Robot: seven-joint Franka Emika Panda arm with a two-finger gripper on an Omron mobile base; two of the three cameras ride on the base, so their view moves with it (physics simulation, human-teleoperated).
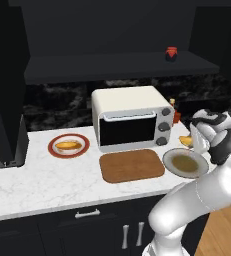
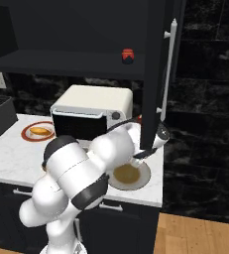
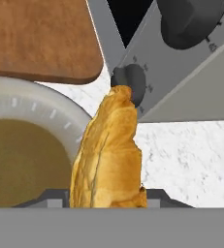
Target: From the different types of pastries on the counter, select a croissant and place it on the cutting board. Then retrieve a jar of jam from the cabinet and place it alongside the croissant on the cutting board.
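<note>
Tool: low at the right end of the table, by the toaster oven; in the hand view the croissant rises right at the tool's base, fingertips showing on either side of it. Whether the tool is closed on the croissant or only around it, I cannot tell.
Croissant: ridged, golden-orange, at the rim of the grey plate, near the oven's lower knob.
Step in hand: first part, picking the croissant; judged early in the task.
Cutting board: brown, bare, in front of the oven, just beside the grey plate.
Next move calls for: a firm hold, a lift over the plate rim, a short carry onto the board.
Other pastry: smoother oblong piece on the red-rimmed plate; leave alone.
Jar of jam: red, on the cabinet shelf above the oven; untouched.
Writing: none readable; oven dials show tick marks only.
</note>
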